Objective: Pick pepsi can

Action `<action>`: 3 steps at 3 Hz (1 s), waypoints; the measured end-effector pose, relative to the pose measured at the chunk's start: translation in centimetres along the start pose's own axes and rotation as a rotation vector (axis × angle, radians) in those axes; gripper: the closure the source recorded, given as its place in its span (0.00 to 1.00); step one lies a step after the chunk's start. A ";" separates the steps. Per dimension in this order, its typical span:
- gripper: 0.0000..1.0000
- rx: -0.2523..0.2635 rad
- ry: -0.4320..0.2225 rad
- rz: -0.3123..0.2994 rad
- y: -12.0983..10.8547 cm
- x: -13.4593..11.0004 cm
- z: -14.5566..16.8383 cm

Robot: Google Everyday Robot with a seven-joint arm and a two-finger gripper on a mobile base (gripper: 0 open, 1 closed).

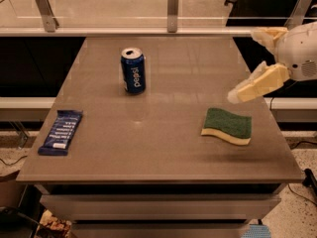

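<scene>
The pepsi can is dark blue with white lettering and a silver top. It stands upright on the grey table, at the back left of the middle. My gripper hovers above the table's right side, well to the right of the can and apart from it. It is open and empty, with one cream finger pointing down-left and the other higher up.
A green and yellow sponge lies on the table just below the gripper. A flat blue snack-bar wrapper lies near the left edge. A glass rail with metal posts runs behind the table.
</scene>
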State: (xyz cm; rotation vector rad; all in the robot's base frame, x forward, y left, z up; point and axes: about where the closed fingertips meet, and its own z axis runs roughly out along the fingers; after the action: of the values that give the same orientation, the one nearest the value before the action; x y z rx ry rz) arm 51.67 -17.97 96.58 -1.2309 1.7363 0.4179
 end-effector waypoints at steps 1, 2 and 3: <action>0.00 0.033 0.025 0.121 -0.8 -0.6 2.4; 0.00 0.025 0.034 0.110 -1.5 -0.7 2.7; 0.00 -0.001 0.018 0.079 -2.1 -1.5 5.0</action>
State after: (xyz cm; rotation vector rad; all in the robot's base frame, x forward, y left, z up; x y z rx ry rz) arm 56.00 -14.55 95.76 -1.1724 1.8048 0.4560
